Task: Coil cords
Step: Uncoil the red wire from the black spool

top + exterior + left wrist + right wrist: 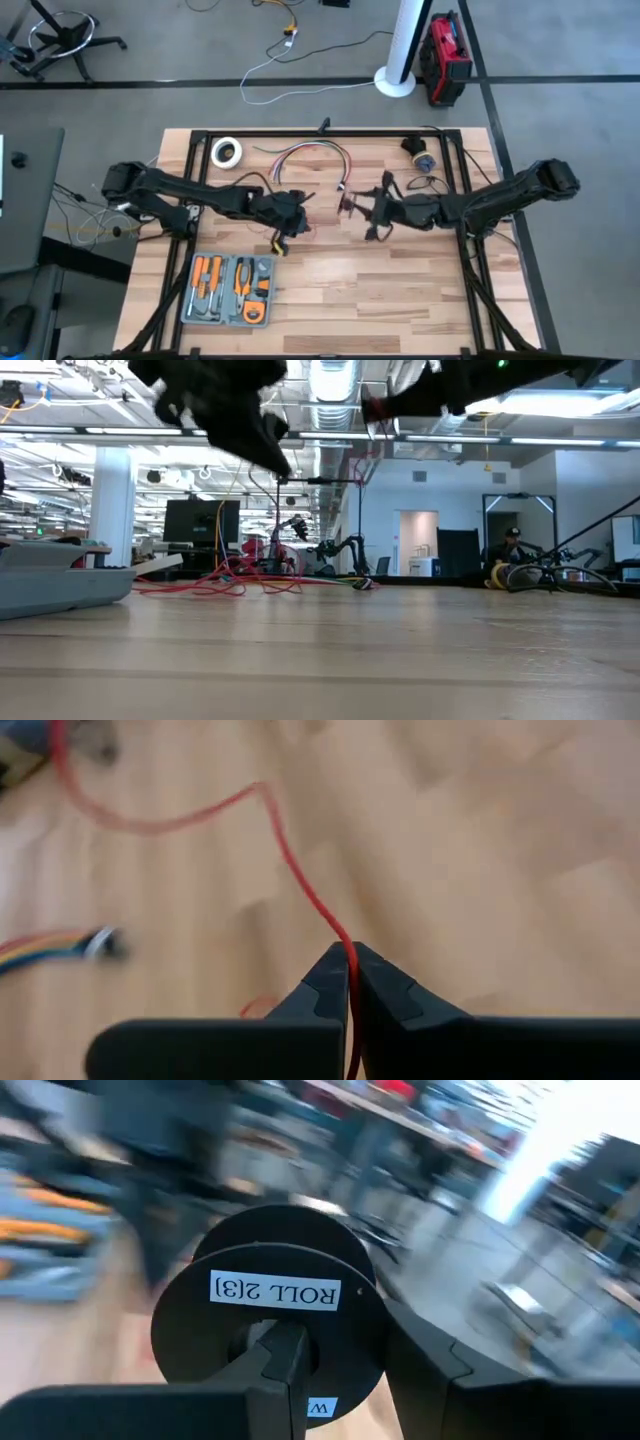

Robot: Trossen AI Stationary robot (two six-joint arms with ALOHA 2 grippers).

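1. A white tape roll (227, 152) is lying near the far left corner of the wooden worktop (400, 290).
2. An open tool case (229, 290) with orange-handled tools is sitting on the near left area, clear of both arms.
3. A bundle of coloured wires (310, 152) is arching along the far edge, just beyond the grippers.
4. The left gripper (292, 213) is hanging above the worktop centre, its fingers (385, 990) pressed together and pinching the red wire (290, 860).
5. The red wire, thin and thread-like, is running slack from the closed fingers out over the wood, then bending toward the far side.
6. The right gripper (362, 206) is facing the left one, holding a black spool (268, 1312) labelled "ROLL 2(3)" between its fingers.
7. Dark small parts (420, 160) are lying at the far right corner.
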